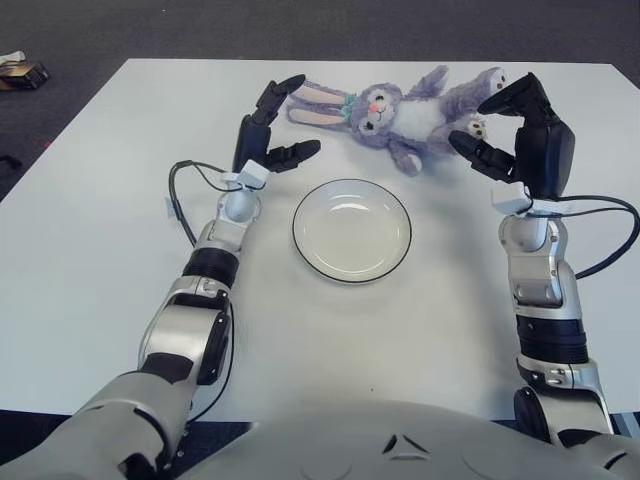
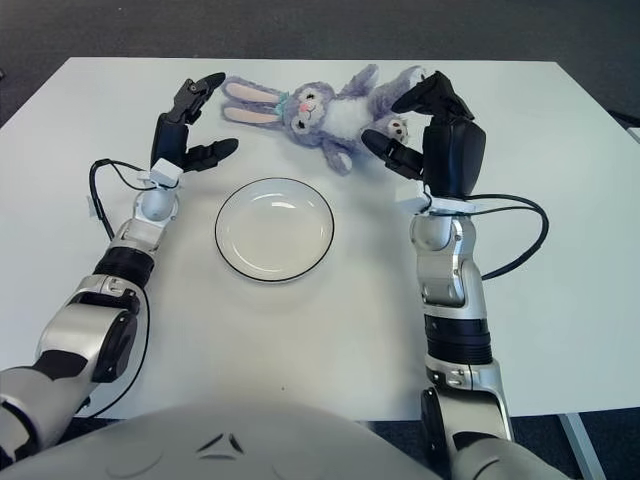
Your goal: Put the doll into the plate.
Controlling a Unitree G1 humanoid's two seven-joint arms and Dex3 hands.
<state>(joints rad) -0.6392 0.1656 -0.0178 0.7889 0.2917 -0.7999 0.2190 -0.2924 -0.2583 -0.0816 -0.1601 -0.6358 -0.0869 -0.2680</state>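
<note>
The doll (image 1: 400, 108), a purple plush rabbit, lies on its back across the far side of the white table (image 1: 90, 250), at about twelve to one o'clock from the empty plate (image 1: 351, 229), near it but clear of its rim. The left hand (image 1: 272, 128) shows at ten o'clock from the plate, fingers spread and holding nothing, its upper fingertip right at the tips of the rabbit's long ears. The right hand (image 1: 508, 130) shows at two o'clock, fingers likewise open, bracketing the doll's feet without closing on them. The step in hand appears to be the reach before the grasp. Next, both hands would likely need to close on the two ends, lift, and carry the doll toward six o'clock, over the plate.
</note>
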